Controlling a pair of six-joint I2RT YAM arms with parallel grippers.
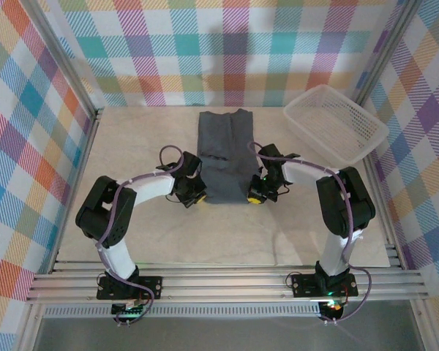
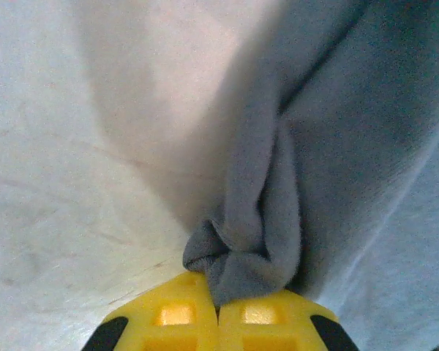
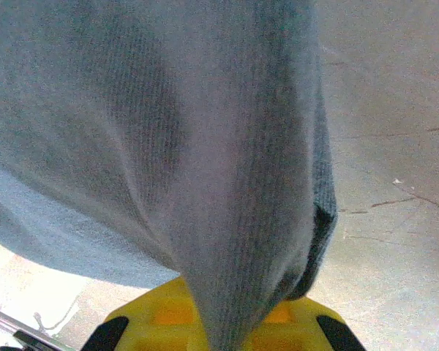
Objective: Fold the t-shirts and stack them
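A dark slate-grey t-shirt (image 1: 225,153) lies folded into a long narrow strip in the middle of the table, running from the back toward the arms. My left gripper (image 1: 196,197) is shut on the strip's near left corner, and bunched grey cloth (image 2: 260,241) sticks out between its yellow fingers (image 2: 172,314). My right gripper (image 1: 257,195) is shut on the near right corner, where the cloth (image 3: 234,219) drapes over its yellow fingers (image 3: 293,318). Both corners are lifted slightly off the tabletop.
A white mesh basket (image 1: 335,123) stands at the back right. The beige tabletop (image 1: 132,146) lies bare to the left of the shirt. Checked walls and metal frame posts enclose the table, with rails along the near edge.
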